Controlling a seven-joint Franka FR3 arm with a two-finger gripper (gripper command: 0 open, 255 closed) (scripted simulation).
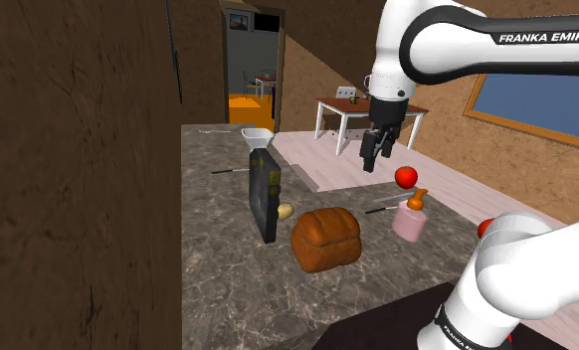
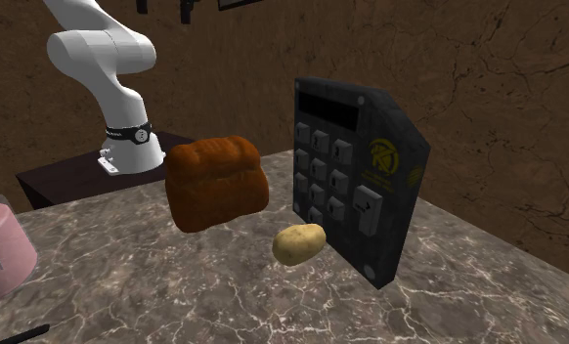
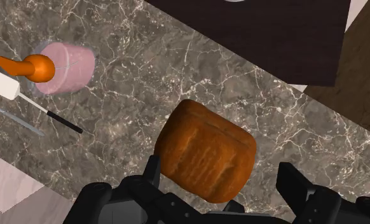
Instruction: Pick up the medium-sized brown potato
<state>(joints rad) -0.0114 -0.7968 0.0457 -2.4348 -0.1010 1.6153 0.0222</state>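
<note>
The potato [image 1: 285,211] is a small tan oval lying on the marble counter against the foot of a black calculator [image 1: 264,194] that stands on edge. From the second exterior view the potato [image 2: 299,243] lies in front of the calculator [image 2: 356,171], to the right of a brown bread loaf [image 2: 216,181]. My gripper [image 1: 374,154] hangs open and empty well above the counter, up and to the right of the potato in the shoulder view. Seen from the wrist, the gripper [image 3: 222,181] has its fingers apart over the bread loaf [image 3: 206,151].
The bread loaf [image 1: 326,238] sits just right of the potato. A pink dispenser bottle [image 1: 411,219] with an orange pump, a red apple [image 1: 406,177] and a thin utensil [image 1: 387,207] lie further right. A white bowl [image 1: 256,133] stands at the counter's far end.
</note>
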